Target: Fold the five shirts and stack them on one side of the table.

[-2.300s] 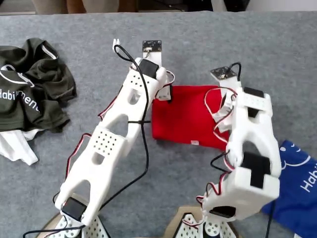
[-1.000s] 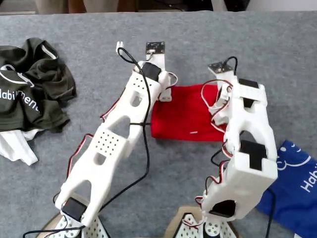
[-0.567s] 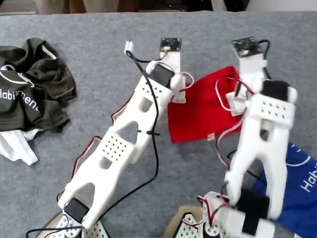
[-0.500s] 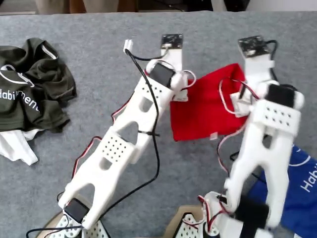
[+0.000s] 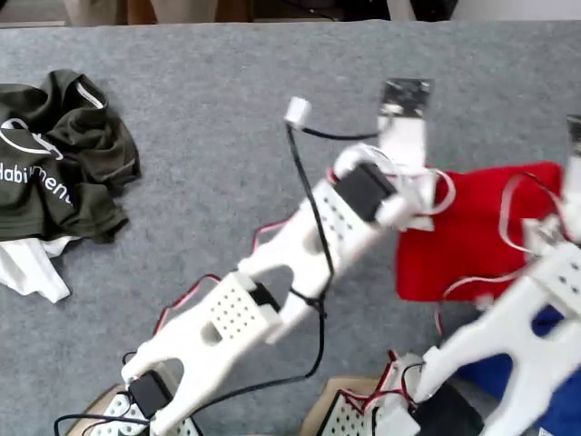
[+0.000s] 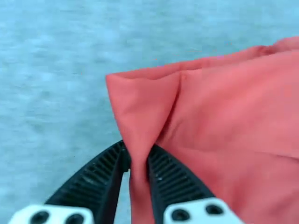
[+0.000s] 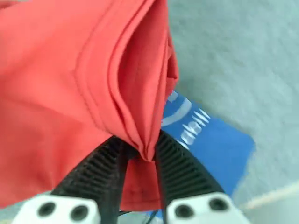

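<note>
A: What has the left gripper got?
B: Its two ribbed jaws are pressed together on a gathered fold at one corner of the red shirt, and the cloth puckers into a ridge just beyond the bite
A: And the right gripper?
B: Much the same. It is pinching a bunched hem of several layers at the other end. So the shirt is held between the two arms at the right middle of the high view, just beside the blue shirt at the lower right. Whether the two touch I cannot tell
A: How will it handle, do you think?
B: Light and limp, I'd judge. It creases wherever it is gripped and has no stiffness of its own, so only an even pull from both ends should keep the fold flat. It looks like knit cloth, so it is unlikely to slip against those ribs, and there is nothing to break
A: Best place to hold it?
B: The corners along a folded edge, catching all the layers at once. A bite on the top layer alone would likely let the fold fall open
A: And the rest?
B: A dark green shirt lies crumpled at the upper left of the grey table, with a white shirt poking out beneath it, well apart from the arms
</note>
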